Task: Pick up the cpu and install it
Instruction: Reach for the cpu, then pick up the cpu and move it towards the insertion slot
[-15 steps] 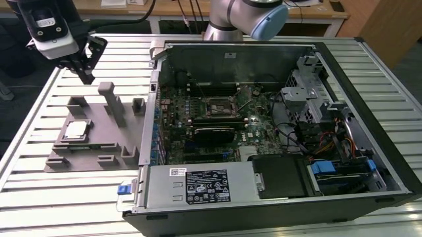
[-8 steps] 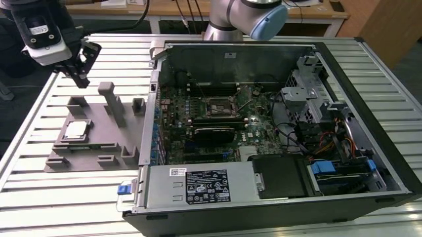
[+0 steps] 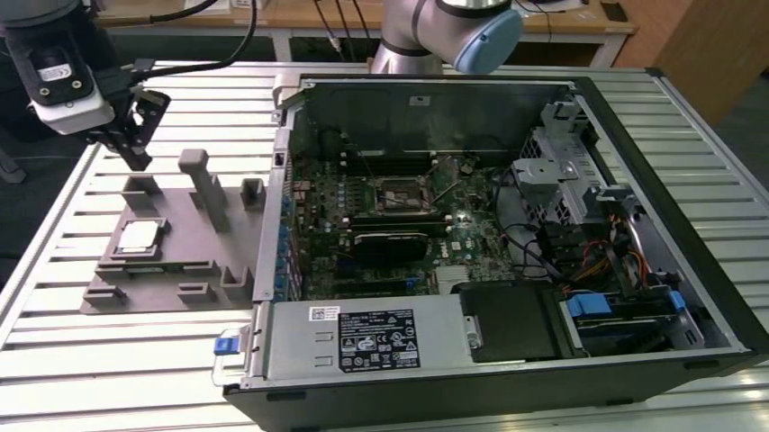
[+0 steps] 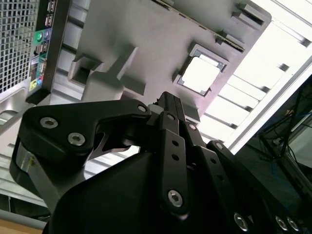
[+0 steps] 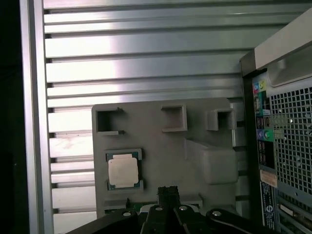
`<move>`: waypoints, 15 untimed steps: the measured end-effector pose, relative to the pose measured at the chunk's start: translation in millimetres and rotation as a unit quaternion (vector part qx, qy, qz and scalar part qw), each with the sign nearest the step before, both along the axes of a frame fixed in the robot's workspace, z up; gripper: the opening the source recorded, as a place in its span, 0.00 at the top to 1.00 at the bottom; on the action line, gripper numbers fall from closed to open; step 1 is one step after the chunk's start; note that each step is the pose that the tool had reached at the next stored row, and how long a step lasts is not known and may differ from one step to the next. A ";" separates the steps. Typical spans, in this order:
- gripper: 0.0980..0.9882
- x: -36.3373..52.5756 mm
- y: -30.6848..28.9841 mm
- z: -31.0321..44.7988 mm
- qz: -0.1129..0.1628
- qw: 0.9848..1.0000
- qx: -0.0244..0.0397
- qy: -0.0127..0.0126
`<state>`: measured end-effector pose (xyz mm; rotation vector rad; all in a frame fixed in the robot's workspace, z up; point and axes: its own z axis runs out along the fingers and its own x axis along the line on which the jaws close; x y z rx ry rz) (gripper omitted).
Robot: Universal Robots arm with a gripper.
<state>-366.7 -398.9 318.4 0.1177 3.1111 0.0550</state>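
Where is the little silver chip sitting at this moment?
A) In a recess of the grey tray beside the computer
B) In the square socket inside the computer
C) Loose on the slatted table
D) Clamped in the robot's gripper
A: the cpu lies in a recess of the grey tray, outside the open computer case, and the gripper hangs above the tray, apart from the chip.
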 end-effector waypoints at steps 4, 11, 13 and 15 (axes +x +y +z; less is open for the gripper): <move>0.99 -5.7 0.0 -5.5 0.000 1.000 0.000 0.000; 0.99 -7.1 0.0 -6.1 0.000 1.000 0.000 0.000; 0.99 -7.1 0.0 -6.9 0.000 1.000 0.000 0.000; 0.99 -7.1 0.0 -7.8 0.000 1.000 0.000 0.000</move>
